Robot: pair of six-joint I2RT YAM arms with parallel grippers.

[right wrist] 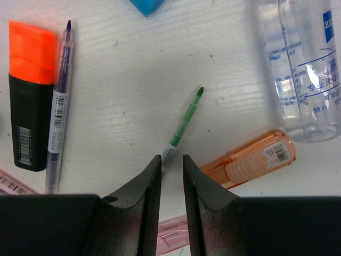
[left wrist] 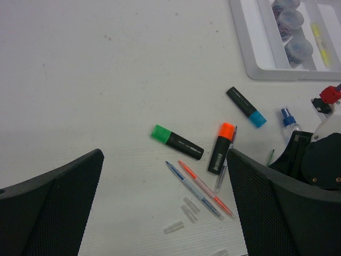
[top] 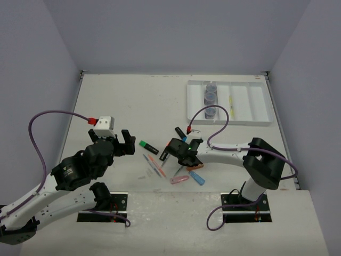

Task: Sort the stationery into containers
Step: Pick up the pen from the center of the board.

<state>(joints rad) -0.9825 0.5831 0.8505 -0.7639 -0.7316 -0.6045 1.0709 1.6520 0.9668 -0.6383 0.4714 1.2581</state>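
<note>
The white divided tray (top: 256, 106) stands at the back right and holds three grey-blue jars (top: 211, 98) and a yellow pen (top: 231, 104). My right gripper (right wrist: 171, 160) points down at the table. Its jaws stand a narrow gap apart, astride the end of a thin green pen (right wrist: 185, 125) that lies on the table. Beside it lie an orange capsule (right wrist: 250, 160), a clear bottle (right wrist: 306, 69), an orange-capped highlighter (right wrist: 31, 96) and a purple pen (right wrist: 58, 106). My left gripper (left wrist: 164, 176) is wide open and empty high over the table, to the left of a blue pen (left wrist: 193, 190) and an orange pen (left wrist: 205, 188).
A green-capped highlighter (left wrist: 177, 142) and a blue-capped highlighter (left wrist: 246, 106) lie on the table. Clear pen caps (left wrist: 189, 209) lie near the pens. A pink capsule (top: 179, 180) and a blue capsule (top: 198, 178) lie near the front edge. Walls enclose the table.
</note>
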